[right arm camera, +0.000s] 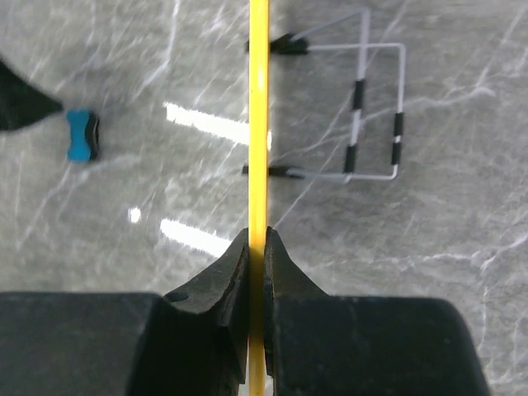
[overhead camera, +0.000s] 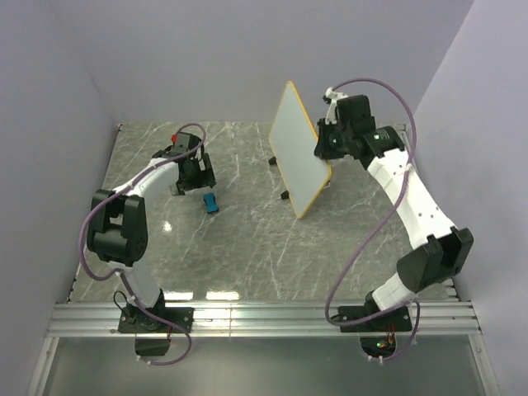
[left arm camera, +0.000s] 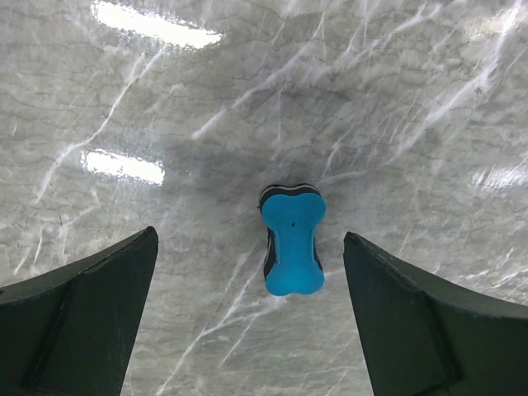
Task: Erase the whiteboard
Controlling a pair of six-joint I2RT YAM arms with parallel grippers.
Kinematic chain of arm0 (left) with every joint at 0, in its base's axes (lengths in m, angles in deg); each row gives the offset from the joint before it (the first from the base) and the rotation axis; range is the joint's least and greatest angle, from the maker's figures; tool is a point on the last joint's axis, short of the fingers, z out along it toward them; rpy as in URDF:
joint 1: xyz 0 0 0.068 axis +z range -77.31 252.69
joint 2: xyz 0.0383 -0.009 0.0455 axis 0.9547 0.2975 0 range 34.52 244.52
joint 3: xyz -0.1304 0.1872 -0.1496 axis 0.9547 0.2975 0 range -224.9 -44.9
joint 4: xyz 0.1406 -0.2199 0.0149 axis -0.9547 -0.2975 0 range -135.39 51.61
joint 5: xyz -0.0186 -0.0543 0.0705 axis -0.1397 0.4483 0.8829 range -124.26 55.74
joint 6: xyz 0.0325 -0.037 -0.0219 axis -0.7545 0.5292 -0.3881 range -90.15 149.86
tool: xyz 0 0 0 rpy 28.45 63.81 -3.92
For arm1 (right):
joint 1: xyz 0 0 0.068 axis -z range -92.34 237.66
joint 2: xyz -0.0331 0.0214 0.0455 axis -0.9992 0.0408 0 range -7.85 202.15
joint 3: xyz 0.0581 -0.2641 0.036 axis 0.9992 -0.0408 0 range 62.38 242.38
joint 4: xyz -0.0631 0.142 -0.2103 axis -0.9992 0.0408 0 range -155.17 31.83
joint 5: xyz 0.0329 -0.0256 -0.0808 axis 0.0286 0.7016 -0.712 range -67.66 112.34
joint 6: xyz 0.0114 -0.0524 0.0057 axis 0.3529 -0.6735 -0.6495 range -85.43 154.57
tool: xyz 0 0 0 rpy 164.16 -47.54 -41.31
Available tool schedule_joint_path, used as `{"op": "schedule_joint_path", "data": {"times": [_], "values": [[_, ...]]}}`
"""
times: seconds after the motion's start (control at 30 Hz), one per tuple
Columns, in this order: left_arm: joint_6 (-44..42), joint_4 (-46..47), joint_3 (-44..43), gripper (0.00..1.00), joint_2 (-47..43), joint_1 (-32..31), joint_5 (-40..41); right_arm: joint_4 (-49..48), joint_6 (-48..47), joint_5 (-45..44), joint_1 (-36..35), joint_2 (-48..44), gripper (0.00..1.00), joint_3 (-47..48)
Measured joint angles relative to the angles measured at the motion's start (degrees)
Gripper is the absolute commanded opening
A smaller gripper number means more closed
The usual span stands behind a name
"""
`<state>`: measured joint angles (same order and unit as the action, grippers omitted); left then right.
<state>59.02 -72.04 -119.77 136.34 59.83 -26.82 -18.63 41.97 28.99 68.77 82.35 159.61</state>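
The whiteboard (overhead camera: 299, 150) stands upright on its black feet in the middle of the table, white face blank, orange-yellow rim around it. My right gripper (overhead camera: 324, 136) is shut on its top rim; the right wrist view shows the yellow edge (right arm camera: 258, 124) clamped between the two black fingers (right arm camera: 227, 276). The blue bow-tie eraser (overhead camera: 211, 203) lies flat on the marble at left. My left gripper (overhead camera: 198, 175) is open just behind it. In the left wrist view the eraser (left arm camera: 291, 241) lies between and ahead of the spread fingers (left arm camera: 91, 322), untouched.
A wire stand frame (right arm camera: 375, 107) with black sleeves extends behind the board. A small red part (overhead camera: 173, 137) sits on top of my left gripper. Purple walls enclose the marble table (overhead camera: 247, 256) at the back and sides.
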Motion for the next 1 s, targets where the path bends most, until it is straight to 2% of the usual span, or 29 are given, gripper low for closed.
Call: {"op": "schedule_joint_path", "data": {"times": [0.1,0.23,0.57,0.73,0.83,1.0], "values": [[0.0,0.0,0.5,0.99,-0.3,0.1,0.0,-0.1,-1.0,-0.7,-1.9,-3.7,0.00,-3.5],[0.0,0.0,0.6,0.99,-0.7,0.2,0.0,0.6,-0.8,-0.3,-0.3,-4.5,0.00,-4.3],[0.0,0.5,3.6,0.99,-3.8,0.2,-0.1,0.2,2.7,8.4,6.7,1.2,0.00,-0.4],[0.0,0.6,6.2,0.99,-4.5,0.5,-0.1,-0.7,3.4,10.9,8.0,5.6,0.00,3.5],[0.0,1.0,6.8,0.99,-4.7,0.8,-0.2,-2.3,4.0,11.5,8.4,5.5,0.00,2.5],[0.0,1.5,7.1,0.99,-6.0,1.7,-0.2,-8.0,6.1,11.8,8.8,1.1,0.32,-5.3]]}}
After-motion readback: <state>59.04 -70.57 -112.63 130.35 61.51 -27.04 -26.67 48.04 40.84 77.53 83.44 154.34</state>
